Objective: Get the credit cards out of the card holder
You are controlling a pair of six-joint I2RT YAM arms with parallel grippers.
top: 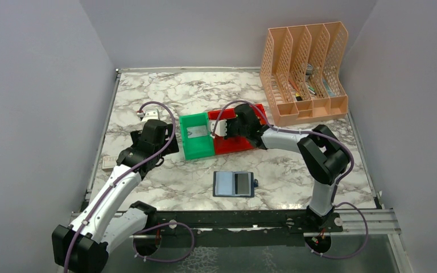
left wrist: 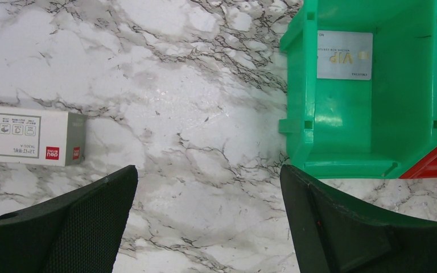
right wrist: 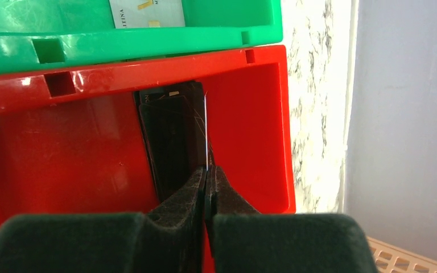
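Observation:
The card holder (top: 234,183) lies open and flat on the marble table, near the front middle, with both grippers away from it. My right gripper (right wrist: 207,170) is shut on a thin card (right wrist: 206,131) seen edge-on, held over the red bin (right wrist: 62,148). Dark cards (right wrist: 170,142) lie in that bin below it. In the top view the right gripper (top: 227,128) is at the seam between the red bin (top: 244,142) and the green bin (top: 196,142). A silver card (left wrist: 345,55) lies in the green bin (left wrist: 370,131). My left gripper (left wrist: 207,170) is open and empty above bare table, left of the green bin.
A small white box (left wrist: 28,136) lies left of the left gripper, near the table's left edge (top: 108,162). An orange file organizer (top: 304,71) stands at the back right. The small white object (top: 149,114) behind the left gripper is its camera mount. Grey walls enclose the table.

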